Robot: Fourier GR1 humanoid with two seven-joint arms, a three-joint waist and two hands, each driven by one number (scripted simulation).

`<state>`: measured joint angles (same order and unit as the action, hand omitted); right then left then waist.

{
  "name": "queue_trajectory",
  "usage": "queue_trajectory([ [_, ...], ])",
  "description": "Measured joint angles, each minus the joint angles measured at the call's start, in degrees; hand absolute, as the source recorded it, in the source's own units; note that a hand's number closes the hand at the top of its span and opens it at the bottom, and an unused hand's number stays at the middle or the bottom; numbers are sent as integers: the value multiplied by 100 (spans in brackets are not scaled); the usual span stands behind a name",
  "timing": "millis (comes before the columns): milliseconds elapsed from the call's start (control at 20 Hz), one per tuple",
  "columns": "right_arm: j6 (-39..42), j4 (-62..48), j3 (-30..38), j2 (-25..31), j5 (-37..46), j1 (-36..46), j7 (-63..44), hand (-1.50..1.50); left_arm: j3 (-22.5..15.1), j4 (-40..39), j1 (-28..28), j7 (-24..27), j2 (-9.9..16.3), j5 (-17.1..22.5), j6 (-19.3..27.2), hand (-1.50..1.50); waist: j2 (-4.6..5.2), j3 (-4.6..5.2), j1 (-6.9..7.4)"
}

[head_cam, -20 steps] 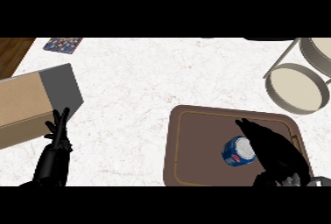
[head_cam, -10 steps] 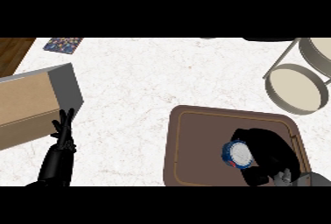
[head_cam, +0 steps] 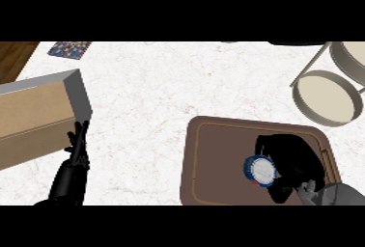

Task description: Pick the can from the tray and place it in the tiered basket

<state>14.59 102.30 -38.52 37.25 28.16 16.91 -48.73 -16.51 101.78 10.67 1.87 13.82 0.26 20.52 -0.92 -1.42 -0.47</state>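
Fingers (head_cam: 274, 144) of the right hand (head_cam: 296, 161), black and curled, wrap round the can (head_cam: 260, 170) from its right side, with the thumb side dark below it; the can stands upright on the tray (head_cam: 217, 164), showing a round pale lid ringed in blue with a touch of red at its lower edge. That tray is a brown, rounded rectangle with a thin lighter line running inside its raised rim, lying on the white, faintly veined marble-like surface (head_cam: 185, 82). Up at the right stands the tiered basket (head_cam: 324, 96), a round cream pan in a thin grey metal frame, with a second tier partly cut off by the upper corner; bare surface lies between it and the tray. At the left, the left hand (head_cam: 77, 144) rests open, fingers straight and pointing up, holding nothing, just beside a big tan box (head_cam: 35, 120) with a grey metallic edge. A small patterned, many-coloured mat (head_cam: 70, 48) lies at the top left, near a strip of dark wood (head_cam: 13, 58).
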Motion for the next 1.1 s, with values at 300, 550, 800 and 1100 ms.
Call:
queue_trajectory([
  [300,-506,-541,1105,1187,-363,-559,1497,150,146,-500,300,-232,-76,165,75,0,112,55,-293],
  [550,-867,-1358,2414,1888,-1251,-977,3097,150,325,-900,351,-380,-85,290,94,0,111,86,-435],
  [800,-754,-2076,3917,2326,-2534,-1206,4398,150,461,-1106,339,-361,-74,393,47,0,49,102,-507],
  [1100,-138,-2981,5628,3100,-3528,-1343,5760,150,535,-1294,124,-322,-58,457,-86,0,26,111,-393],
])
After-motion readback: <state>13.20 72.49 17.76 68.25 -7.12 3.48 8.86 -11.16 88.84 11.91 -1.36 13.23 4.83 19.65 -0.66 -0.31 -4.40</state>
